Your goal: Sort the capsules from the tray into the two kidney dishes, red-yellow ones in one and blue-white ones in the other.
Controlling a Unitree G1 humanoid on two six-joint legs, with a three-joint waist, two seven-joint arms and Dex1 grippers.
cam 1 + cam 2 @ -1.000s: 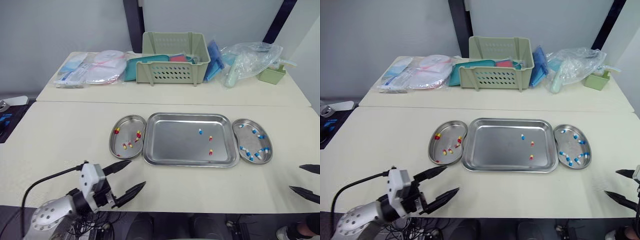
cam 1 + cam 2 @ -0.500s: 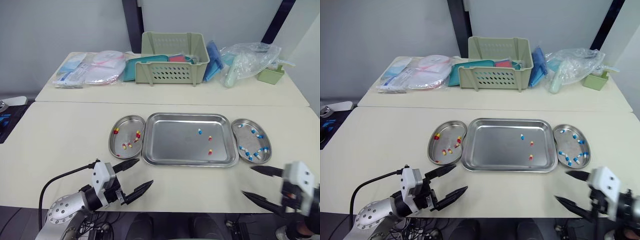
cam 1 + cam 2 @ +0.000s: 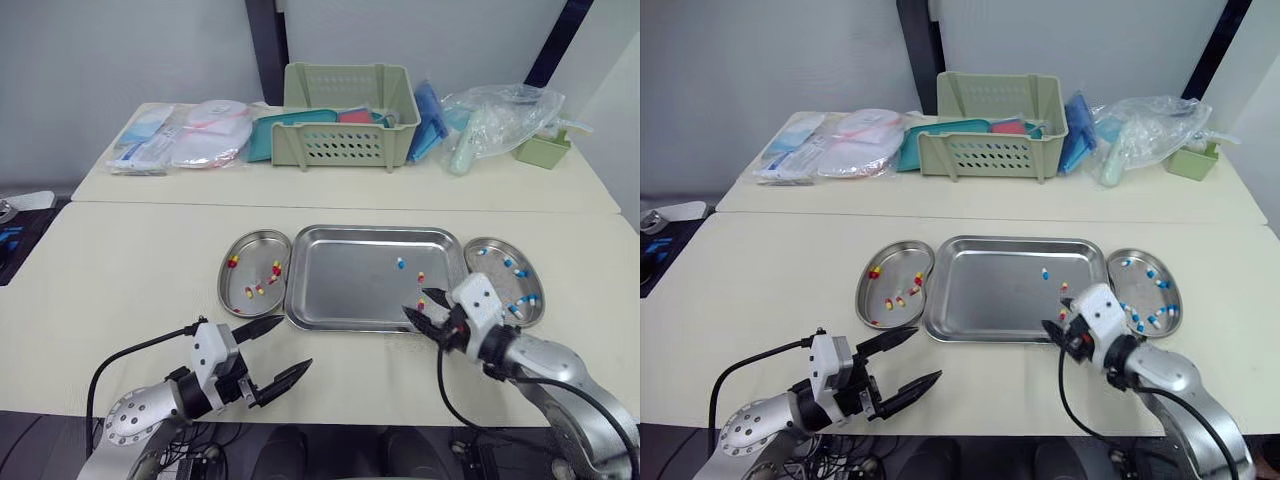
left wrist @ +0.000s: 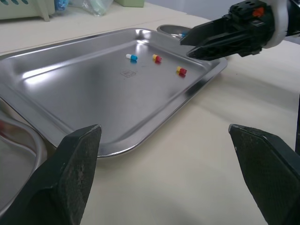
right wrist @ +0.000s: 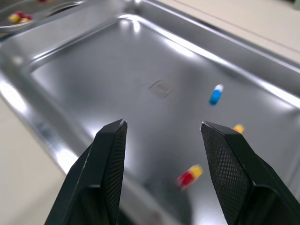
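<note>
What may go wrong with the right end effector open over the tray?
The open right end effector hangs near a red-yellow capsule lying close to the tray wall: a finger might strike the rim or flick the capsule away. The red-yellow dish lies beyond the tray, a long carry.

Grey wall (image 3: 120, 50), dark post (image 3: 265, 50). Two cream tables touching: front table (image 3: 120, 270), back table (image 3: 330, 185) with basket (image 3: 350, 115), bags (image 3: 500, 120).
</note>
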